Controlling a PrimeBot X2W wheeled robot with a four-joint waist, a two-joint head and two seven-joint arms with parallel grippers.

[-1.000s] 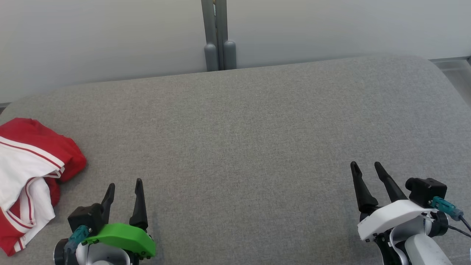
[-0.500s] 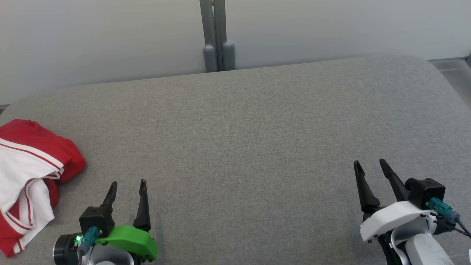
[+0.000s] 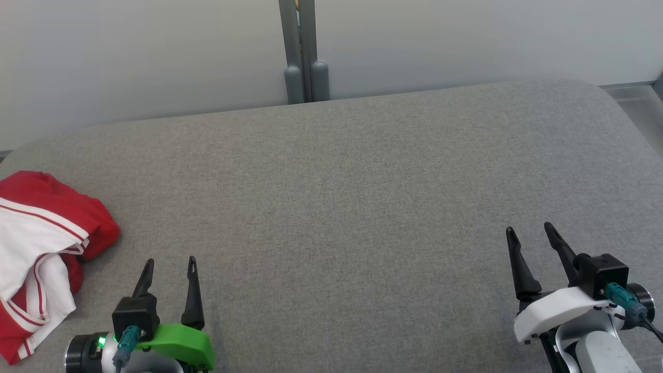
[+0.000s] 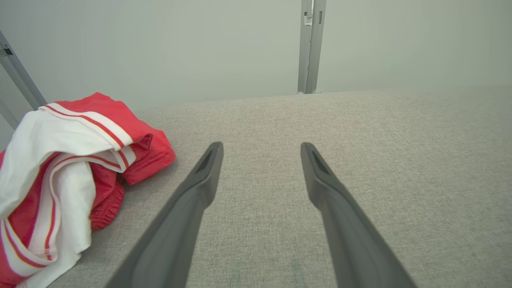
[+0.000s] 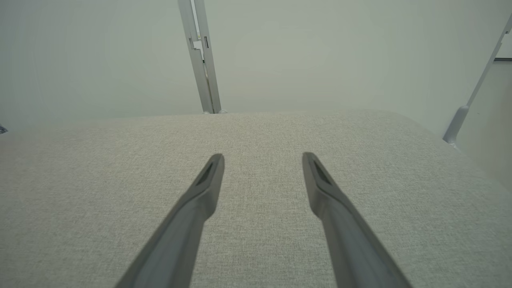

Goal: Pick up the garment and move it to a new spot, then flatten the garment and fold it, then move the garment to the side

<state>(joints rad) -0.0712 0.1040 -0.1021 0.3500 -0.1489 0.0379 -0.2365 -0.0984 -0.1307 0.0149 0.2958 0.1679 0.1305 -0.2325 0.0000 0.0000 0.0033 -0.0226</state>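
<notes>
We list a left gripper (image 3: 171, 259) with two long, tapered black fingers (image 3: 193, 292), a bright green cover (image 3: 178, 339), a black camera block (image 3: 135, 315), a teal plug (image 3: 127, 343) and a lit green lamp (image 3: 101, 341); a right gripper (image 3: 529, 227) alike, with a white cover (image 3: 557, 306), a teal connector (image 3: 621, 299) and a dark cable (image 3: 653, 330).

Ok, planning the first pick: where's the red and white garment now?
In the head view the garment lies crumpled at the left edge of the grey fabric surface, just left of the left gripper and apart from its fingers.
</notes>
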